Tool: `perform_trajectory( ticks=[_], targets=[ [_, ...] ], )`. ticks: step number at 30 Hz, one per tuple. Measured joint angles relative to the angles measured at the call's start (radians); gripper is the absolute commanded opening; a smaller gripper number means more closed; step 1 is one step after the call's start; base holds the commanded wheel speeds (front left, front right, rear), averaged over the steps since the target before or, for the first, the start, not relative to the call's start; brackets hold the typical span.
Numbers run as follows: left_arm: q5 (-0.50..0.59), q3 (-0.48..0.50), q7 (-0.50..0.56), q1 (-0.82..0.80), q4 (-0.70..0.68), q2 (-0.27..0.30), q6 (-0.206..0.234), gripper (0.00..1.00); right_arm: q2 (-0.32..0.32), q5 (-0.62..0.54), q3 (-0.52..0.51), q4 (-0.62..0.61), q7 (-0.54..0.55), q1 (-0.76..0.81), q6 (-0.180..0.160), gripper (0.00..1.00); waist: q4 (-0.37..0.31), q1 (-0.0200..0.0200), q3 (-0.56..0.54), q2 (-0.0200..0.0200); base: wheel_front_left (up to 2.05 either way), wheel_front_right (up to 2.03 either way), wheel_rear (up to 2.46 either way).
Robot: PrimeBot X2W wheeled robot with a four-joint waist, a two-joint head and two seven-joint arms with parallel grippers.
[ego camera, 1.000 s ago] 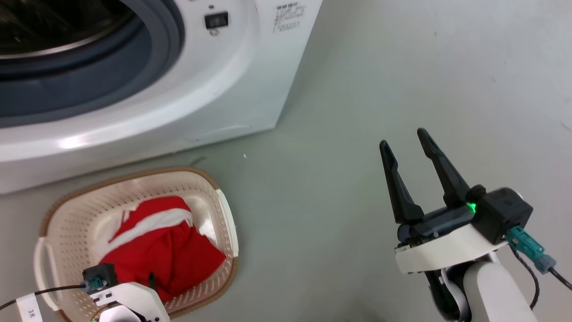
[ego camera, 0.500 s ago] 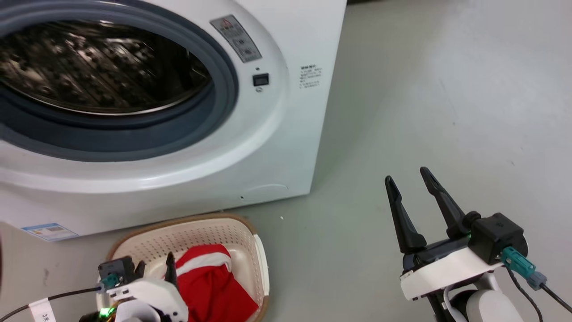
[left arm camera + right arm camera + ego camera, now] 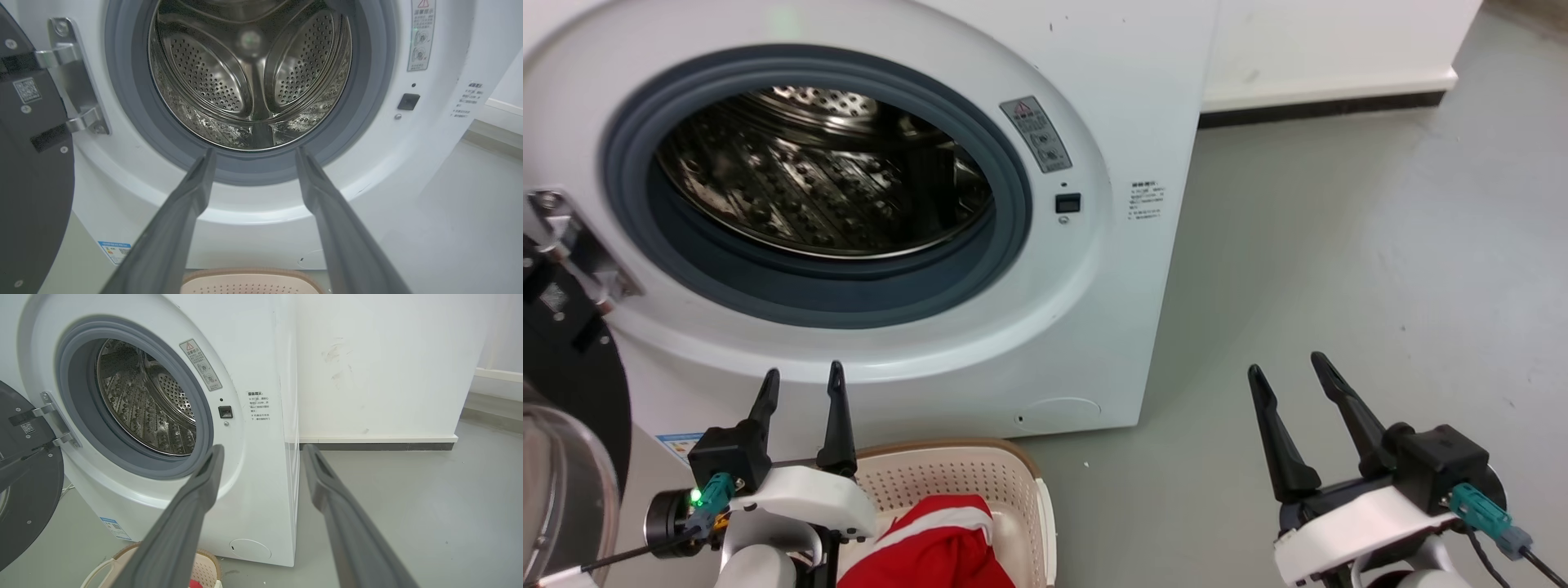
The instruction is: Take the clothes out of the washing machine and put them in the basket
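The white washing machine (image 3: 1094, 98) stands ahead with its black-framed door (image 3: 564, 359) swung open to the left. Its steel drum (image 3: 249, 77) shows bare perforated metal, with no fabric visible inside. Red clothes with a white stripe (image 3: 931, 543) lie in the cream basket (image 3: 980, 474) on the floor below the porthole. My left gripper (image 3: 802, 377) hangs open above the basket's near side, fingers pointing at the machine's front. My right gripper (image 3: 1286, 363) is open over the grey floor to the right of the machine, holding nothing.
A white wall with a dark skirting strip (image 3: 1323, 110) runs behind the machine on the right. Grey floor (image 3: 1339, 261) stretches to the right of the machine. The door's metal hinge (image 3: 69, 81) sits at the porthole's left.
The head camera has tilted upward, bringing the whole porthole into view and pushing the basket to the bottom edge. My left gripper has risen out of the basket, open and without the red clothes.
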Motion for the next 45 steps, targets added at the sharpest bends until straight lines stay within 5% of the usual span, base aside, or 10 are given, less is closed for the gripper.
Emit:
perform_trajectory(
  ticks=[18,45],
  targets=[
    [0.106,-0.032,0.102,0.207,-0.365,0.053,0.061,1.0,0.0,-0.083,-0.109,-0.054,0.034,0.11,0.0,1.0,0.075,0.0001,-0.096,0.0,0.0,0.0,0.0],
    [0.091,-0.054,0.134,0.261,-0.381,0.058,0.079,1.0,0.0,-0.07,-0.083,-0.057,0.043,0.132,0.0,1.0,0.102,0.0002,-0.119,0.0,0.0,0.0,0.0]
  ],
)
